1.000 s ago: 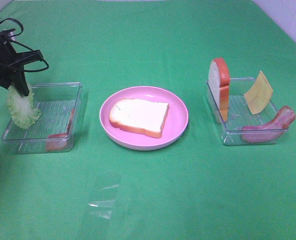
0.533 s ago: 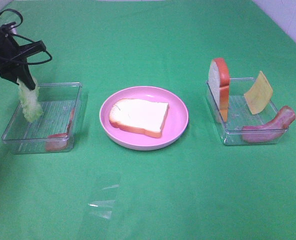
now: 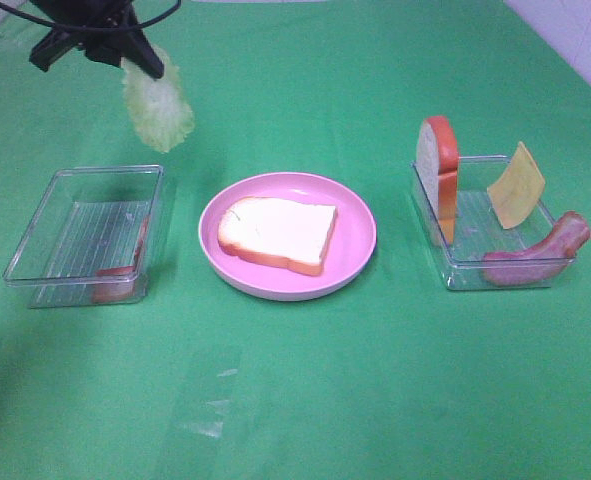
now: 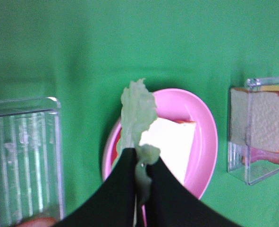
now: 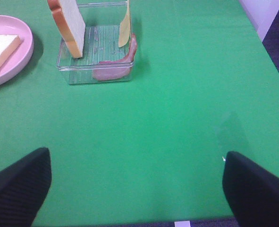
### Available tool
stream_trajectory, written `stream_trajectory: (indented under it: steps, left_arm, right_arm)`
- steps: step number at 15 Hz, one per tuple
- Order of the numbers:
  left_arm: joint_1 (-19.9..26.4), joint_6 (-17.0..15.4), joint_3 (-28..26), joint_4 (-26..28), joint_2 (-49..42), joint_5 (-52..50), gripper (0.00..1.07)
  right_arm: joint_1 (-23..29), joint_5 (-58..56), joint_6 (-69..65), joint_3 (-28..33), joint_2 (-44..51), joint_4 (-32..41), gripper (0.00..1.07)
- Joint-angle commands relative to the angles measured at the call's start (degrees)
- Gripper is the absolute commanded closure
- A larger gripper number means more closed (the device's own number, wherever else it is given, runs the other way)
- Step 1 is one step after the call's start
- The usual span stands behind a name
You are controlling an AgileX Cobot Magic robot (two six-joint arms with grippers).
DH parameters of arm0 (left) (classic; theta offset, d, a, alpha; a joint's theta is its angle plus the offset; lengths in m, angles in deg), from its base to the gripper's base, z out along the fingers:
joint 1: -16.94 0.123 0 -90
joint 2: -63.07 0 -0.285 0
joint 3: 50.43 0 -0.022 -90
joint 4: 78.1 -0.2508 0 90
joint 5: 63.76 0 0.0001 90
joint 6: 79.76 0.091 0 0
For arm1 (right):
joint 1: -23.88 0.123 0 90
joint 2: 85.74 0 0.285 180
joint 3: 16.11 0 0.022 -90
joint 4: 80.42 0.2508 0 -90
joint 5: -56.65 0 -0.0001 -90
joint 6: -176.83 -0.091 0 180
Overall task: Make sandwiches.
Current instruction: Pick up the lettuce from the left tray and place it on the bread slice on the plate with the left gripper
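The lettuce leaf [image 3: 159,105] is gripped by the closed left pincer [image 3: 143,62] and is held in the air above the green worktop [image 3: 305,380], clear of the left clear tray [image 3: 35,245] and to the left of the pink plate [image 3: 360,235]. One bread slice [image 3: 278,232] is laid flat on that plate. The right pincer [image 5: 137,189] is held wide open over the worktop, nothing being gripped
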Motion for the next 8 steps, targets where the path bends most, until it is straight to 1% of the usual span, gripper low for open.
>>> stream_trajectory:
  steps: [1,5,8]
  left_arm:
    - [-4.98,0.29,-0.34,1.32,0.86,-1.32,1.07]
    - [-12.95,0.46,-0.29,6.02,5.56,-4.07,1.07]
    - [-17.02,1.49,-0.23,7.39,8.54,-5.79,1.07]
  right_arm:
    - [-0.23,0.11,0.29,0.17,1.09,0.06,0.11]
    - [-0.23,0.11,0.29,0.17,1.09,0.06,0.11]
    - [-0.23,0.11,0.29,0.17,1.09,0.06,0.11]
